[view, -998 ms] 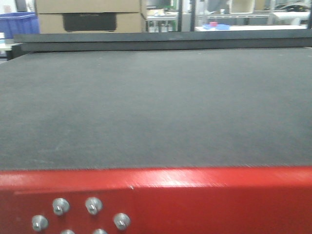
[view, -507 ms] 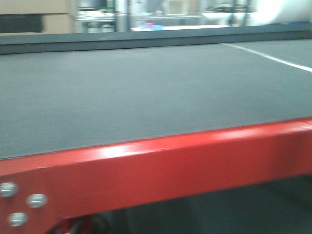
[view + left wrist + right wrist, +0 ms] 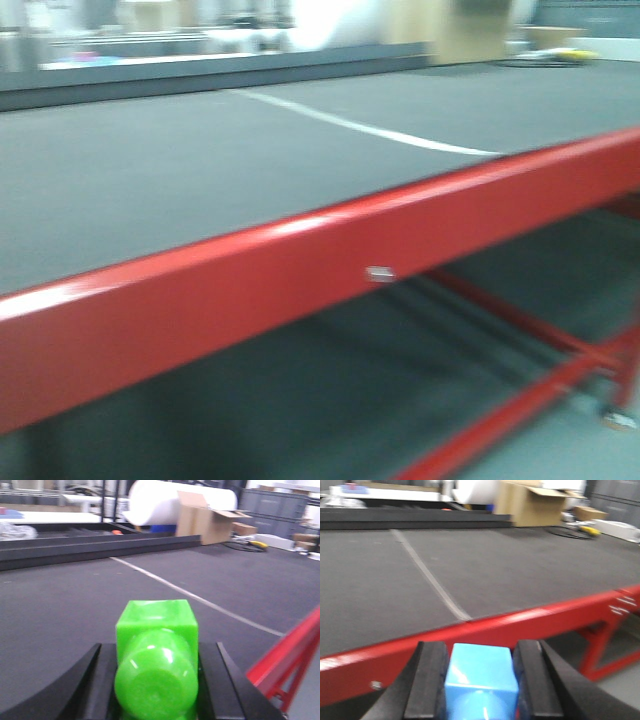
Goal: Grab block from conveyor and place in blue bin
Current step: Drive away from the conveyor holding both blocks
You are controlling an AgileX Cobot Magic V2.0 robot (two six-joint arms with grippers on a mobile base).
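Since one second ago, the front view has been swung sideways: the conveyor (image 3: 200, 190) is now seen at an angle, its red edge strip (image 3: 300, 270) runs diagonally instead of level, and a white seam line (image 3: 370, 128) has come into the upper middle of the frame.

Hazards:
- No blue bin can be identified in any view, so a release made now would be misplaced.
- The front view is blurred, which suggests the base is moving. A held block could be shifted in the jaws or struck against the red edge strip.

The left gripper (image 3: 157, 685) is closed narrowly on a green block (image 3: 156, 625), a glossy cube with a rounded end, at the lower centre above the belt. The right gripper (image 3: 480, 677) is closed on a blue block (image 3: 479, 667), a glossy cube with a rounded end, at the lower centre just short of the red edge strip.
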